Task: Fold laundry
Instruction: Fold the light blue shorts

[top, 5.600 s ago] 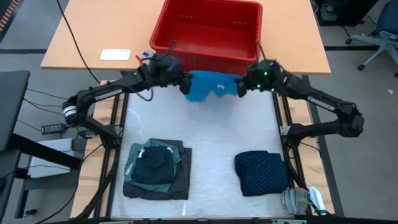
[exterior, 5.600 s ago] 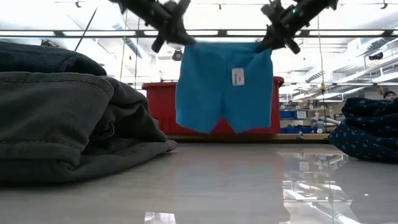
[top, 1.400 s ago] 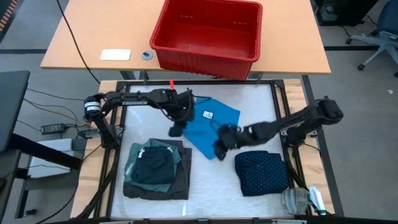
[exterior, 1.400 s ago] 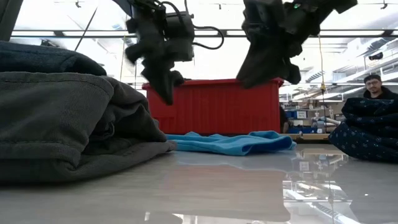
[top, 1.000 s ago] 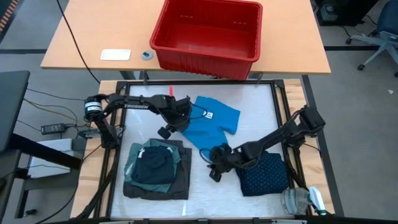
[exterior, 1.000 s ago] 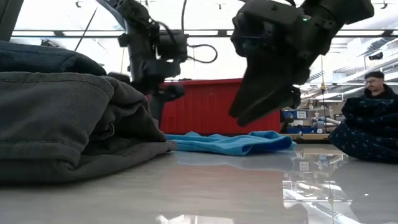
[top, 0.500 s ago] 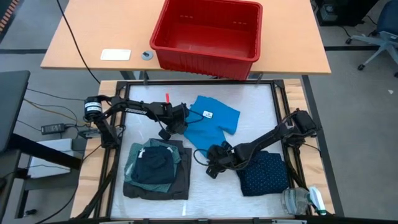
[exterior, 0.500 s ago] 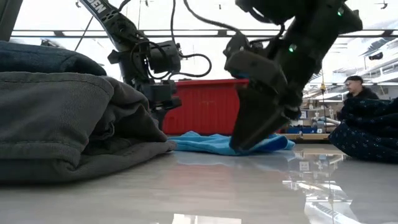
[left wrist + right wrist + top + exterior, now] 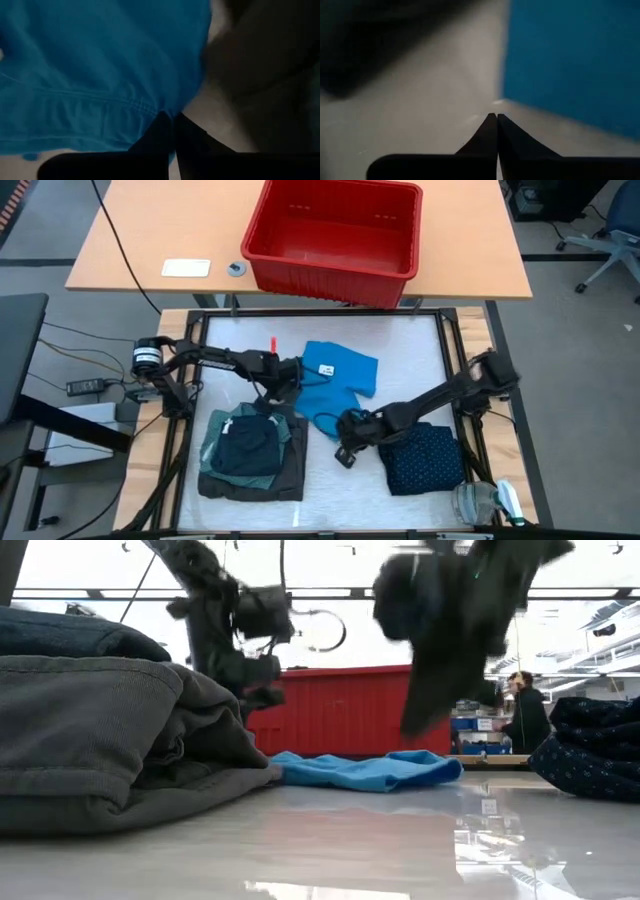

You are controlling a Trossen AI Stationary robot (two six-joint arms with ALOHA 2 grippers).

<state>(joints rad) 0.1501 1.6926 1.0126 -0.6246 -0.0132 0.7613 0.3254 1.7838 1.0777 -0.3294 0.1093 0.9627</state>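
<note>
Both grippers have closed since half a second ago. Bright blue cloth shorts [image 9: 335, 378] lie before the red plastic basket [image 9: 335, 232]. Left gripper [image 9: 174, 120] pinches their hem; right gripper [image 9: 497, 120] is empty. Low view shows a person [image 9: 522, 712] beyond the white table [image 9: 400, 350].

You're in a robotics lab: ceiling strip lights [image 9: 560, 592], storage shelving [image 9: 480, 725], an office chair [image 9: 612, 242], cables [image 9: 60, 335] beside the framed surface [image 9: 400, 360].

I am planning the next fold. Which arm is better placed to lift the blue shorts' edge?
Probably left. The left gripper has its jaws shut on the hem of the blue shorts; the right gripper, also shut, points at bare table beside them.
</note>
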